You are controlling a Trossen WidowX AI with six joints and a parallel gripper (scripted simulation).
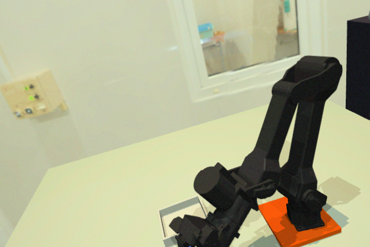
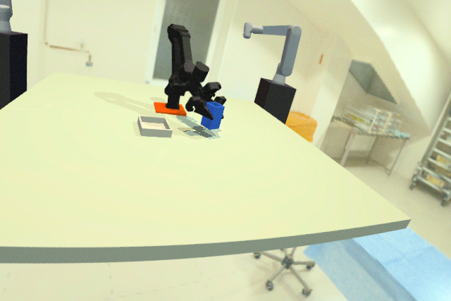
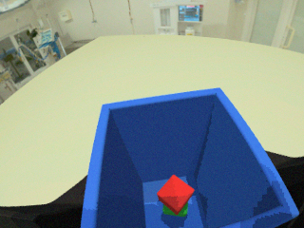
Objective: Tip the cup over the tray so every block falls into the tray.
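Currently, the lift is judged to be in hand, with pouring not yet begun.
The blue cup (image 2: pixel 213 115) (image 3: pixel 242 163) is pinched by its sides in the gripper (image 2: pixel 215 117), mouth upward and slightly tilted, and is carried beside the tray (image 2: pixel 154 132) (image 1: pixel 178 203), not over it. Inside the cup, a red block (image 3: pixel 176 194) is seen above a green block (image 3: pixel 175 210) (any further pieces cannot be made out). By the exterior view, the cup's underside appears to be held just off the table (image 2: pixel 204 188) (image 1: pixel 119 175) (image 3: pixel 157 62). Relative to the tray, the orange base plate (image 2: pixel 160 108) (image 1: pixel 270 208) is located behind it. Next, more height and a sideways carry over the tray are judged to be required, the mouth being kept up until the walls are cleared; only then should the cup be tipped.
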